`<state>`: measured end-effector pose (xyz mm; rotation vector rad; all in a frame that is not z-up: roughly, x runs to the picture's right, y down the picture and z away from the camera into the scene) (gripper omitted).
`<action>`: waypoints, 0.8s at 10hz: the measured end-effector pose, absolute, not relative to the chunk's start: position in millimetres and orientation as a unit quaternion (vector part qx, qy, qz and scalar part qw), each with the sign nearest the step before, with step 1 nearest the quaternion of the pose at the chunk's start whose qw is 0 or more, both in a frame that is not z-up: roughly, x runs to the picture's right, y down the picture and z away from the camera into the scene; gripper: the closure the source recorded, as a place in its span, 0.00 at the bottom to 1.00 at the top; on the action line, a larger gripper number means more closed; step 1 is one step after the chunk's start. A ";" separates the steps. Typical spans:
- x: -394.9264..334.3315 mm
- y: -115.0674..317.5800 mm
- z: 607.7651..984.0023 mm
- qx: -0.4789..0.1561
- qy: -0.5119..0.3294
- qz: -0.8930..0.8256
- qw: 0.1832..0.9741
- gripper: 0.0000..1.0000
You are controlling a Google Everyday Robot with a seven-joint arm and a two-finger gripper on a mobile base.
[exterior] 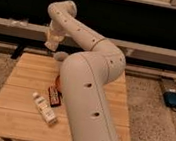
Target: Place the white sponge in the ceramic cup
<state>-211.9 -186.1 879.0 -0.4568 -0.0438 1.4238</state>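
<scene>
We find the gripper (51, 42) clamped on the white sponge (49, 47). The ceramic cup (61, 56) stands just below and beside it, the sponge held high, evidently to clear the rim.

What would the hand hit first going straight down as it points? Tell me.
Probably the wooden table near its far edge, just beside the ceramic cup. The hand, shut on what looks like the white sponge, points down there; depth is unclear, so the cup's rim is possible.
</scene>
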 end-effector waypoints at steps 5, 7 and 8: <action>-185.8 -181.5 901.6 -0.183 -0.016 0.650 0.737 1.00; -177.3 -171.8 915.8 -0.174 -0.011 0.652 0.738 1.00; -174.2 -168.2 920.5 -0.170 -0.009 0.653 0.738 1.00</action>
